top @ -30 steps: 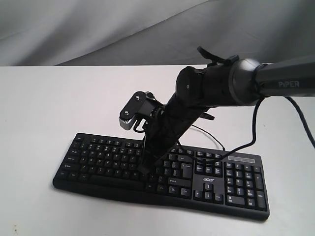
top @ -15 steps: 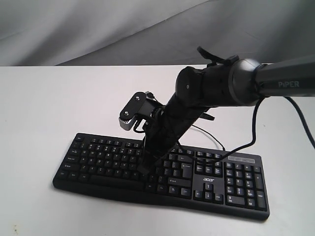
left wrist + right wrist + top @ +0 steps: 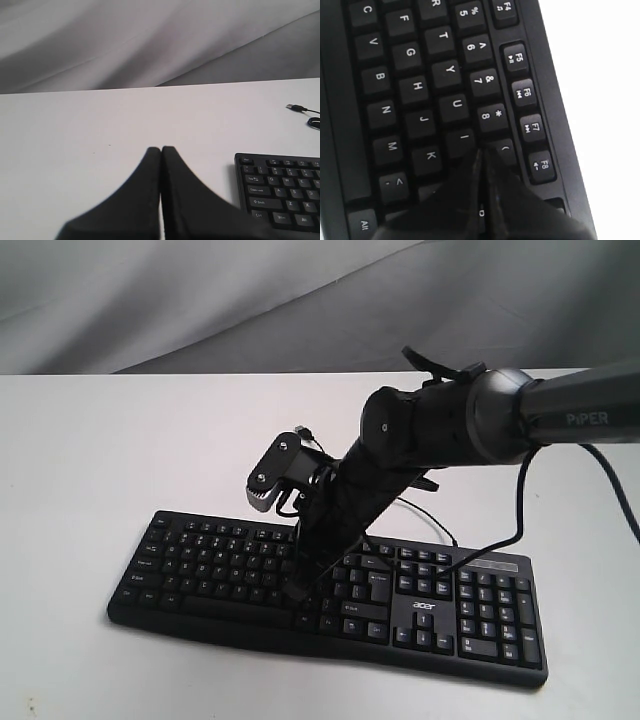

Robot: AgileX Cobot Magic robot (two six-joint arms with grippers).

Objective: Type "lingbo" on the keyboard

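The black acer keyboard [image 3: 420, 610] lies across the white table, its number pad on the right. My right gripper [image 3: 297, 592] is shut and points down onto the letter keys near the keyboard's middle. In the right wrist view its tips [image 3: 482, 152] sit low over the keys [image 3: 427, 92], between the I key and the 9 key, hiding the key beneath. My left gripper [image 3: 161, 149] is shut with nothing in it and hovers over bare table; the keyboard's Esc corner [image 3: 277, 187] is beside it.
A thin black USB cable [image 3: 430, 520] runs from behind the keyboard, and its plug [image 3: 296, 107] lies loose on the white table [image 3: 120, 450]. A grey cloth backdrop [image 3: 200, 300] hangs behind the table.
The right arm has shifted slightly: its wrist and camera block moved a little to the right and down, the tips staying low over the letter keys.
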